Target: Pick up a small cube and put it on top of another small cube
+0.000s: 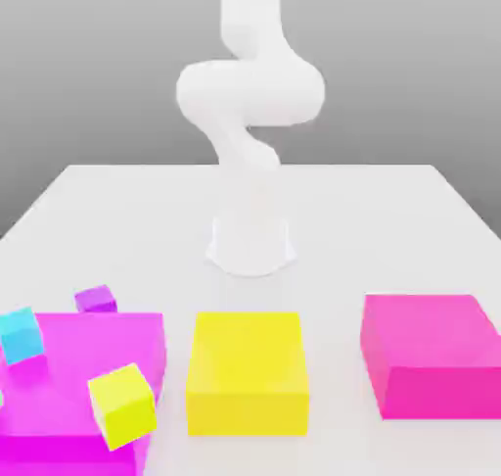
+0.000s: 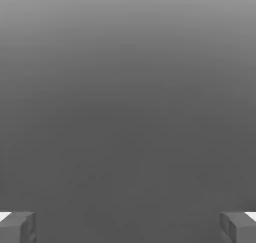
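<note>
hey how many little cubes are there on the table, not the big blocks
3, all at the exterior view's left: the purple cube behind the big magenta block, the cyan cube at its far-left edge, the yellow cube at its front. More may sit out of frame.

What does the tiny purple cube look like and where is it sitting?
The small purple cube is the smallest block in view: plain, smooth and violet, with a lighter top face. It sits upright, turned a little askew, on the white table at the exterior view's left, right behind the big magenta block. Whether they touch cannot be told. Nothing holds it.
</note>
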